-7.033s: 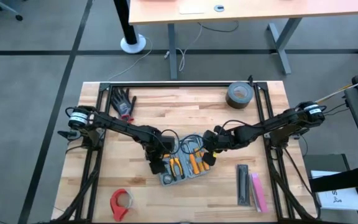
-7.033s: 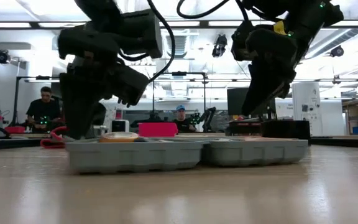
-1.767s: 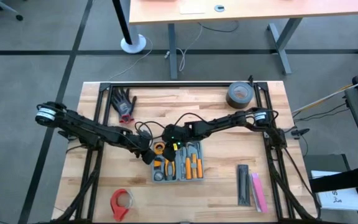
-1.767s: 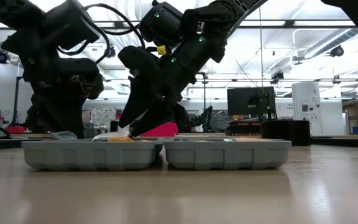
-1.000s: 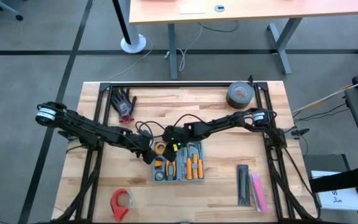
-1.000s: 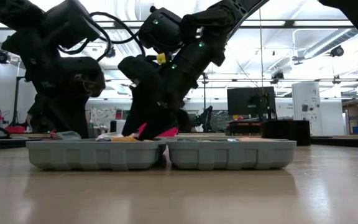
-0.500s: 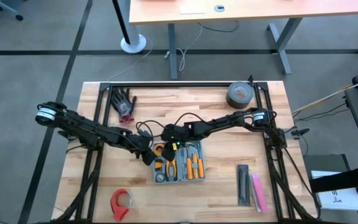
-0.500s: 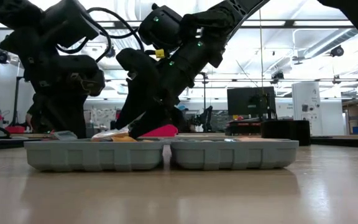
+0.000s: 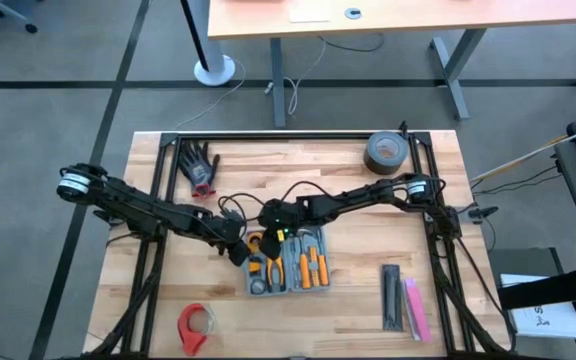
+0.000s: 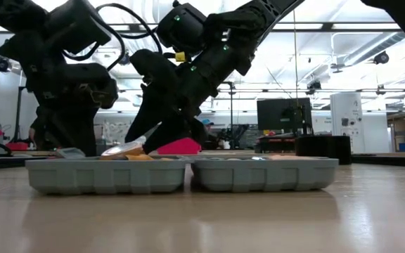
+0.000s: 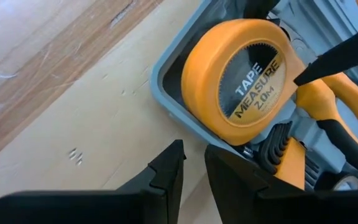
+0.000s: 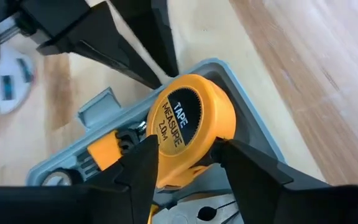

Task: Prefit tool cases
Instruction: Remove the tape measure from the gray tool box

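The tool case (image 9: 288, 265) lies open on the wooden table, and its grey tray (image 11: 166, 106) holds orange-handled tools. An orange tape measure (image 12: 191, 124) sits at the tray's far left corner, tilted above the rim in the low view (image 10: 121, 150). My right gripper (image 12: 185, 146) reaches in from the right and is closing on it. My left gripper (image 11: 193, 163) stands at the case's left corner, its fingertips a narrow gap apart with bare wood showing between them. My right gripper is closing on the tape measure's round body by its curved rim (image 12: 219, 134), one finger (image 12: 253, 171) on each side. The fingers slant down from the table's right side. The tape measure is tilted, its lower part still in the tray corner. My left gripper's tips are close to the case's outer corner (image 12: 166, 81); whether they touch it I cannot tell.
Orange-handled pliers (image 9: 308, 265) fill the tray beside the tape measure. Black gloves (image 9: 200, 165) lie at the far left and a grey tape roll (image 9: 385, 152) at the far right. A red tape roll (image 9: 194, 325) sits near left, with black and pink bars (image 9: 403, 297) near right.
My right gripper has moved left to the tape measure. The tape measure lay low in the tray a second ago and now stands tilted above the rim in the low view.
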Robot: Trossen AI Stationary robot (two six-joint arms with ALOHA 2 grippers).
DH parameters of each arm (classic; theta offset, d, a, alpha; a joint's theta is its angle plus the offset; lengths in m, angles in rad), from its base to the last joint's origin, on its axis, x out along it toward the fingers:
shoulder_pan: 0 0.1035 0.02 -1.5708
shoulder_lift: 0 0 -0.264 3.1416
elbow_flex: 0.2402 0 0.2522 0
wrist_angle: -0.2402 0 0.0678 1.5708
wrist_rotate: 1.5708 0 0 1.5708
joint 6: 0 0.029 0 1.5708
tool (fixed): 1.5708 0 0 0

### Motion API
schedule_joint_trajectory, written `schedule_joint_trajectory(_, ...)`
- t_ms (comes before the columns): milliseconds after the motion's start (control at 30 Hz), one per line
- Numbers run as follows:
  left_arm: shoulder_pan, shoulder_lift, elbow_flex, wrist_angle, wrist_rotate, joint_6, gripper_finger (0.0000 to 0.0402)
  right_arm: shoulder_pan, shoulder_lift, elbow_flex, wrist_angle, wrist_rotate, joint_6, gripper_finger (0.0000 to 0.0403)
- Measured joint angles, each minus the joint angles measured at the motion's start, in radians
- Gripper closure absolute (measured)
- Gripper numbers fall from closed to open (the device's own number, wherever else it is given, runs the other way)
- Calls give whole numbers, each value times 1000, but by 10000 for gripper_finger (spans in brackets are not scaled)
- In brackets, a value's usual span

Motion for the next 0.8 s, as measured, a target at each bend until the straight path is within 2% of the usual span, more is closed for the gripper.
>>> schedule_joint_trajectory(67, 0, 0, 0, -1, 1, 0, 325, 3, -1, 0, 26, -25, -13, 246)
schedule_joint_trajectory(167, 0, 0, 0, 3, -3, 0, 325, 9, -7, 2, 27, 27, -4, 247)
schedule_joint_trajectory(300, 0, 0, 0, 36, -31, -6, 325, 4, -1, 1, 37, -53, -25, 247)
schedule_joint_trajectory(600, 0, -1, 5, 62, -31, -4, 325, 9, 0, -1, 7, 0, -15, 259)
schedule_joint_trajectory(800, -1, -1, 4, 51, -8, 1, 325, 11, 0, -2, -19, 1, -30, 282)
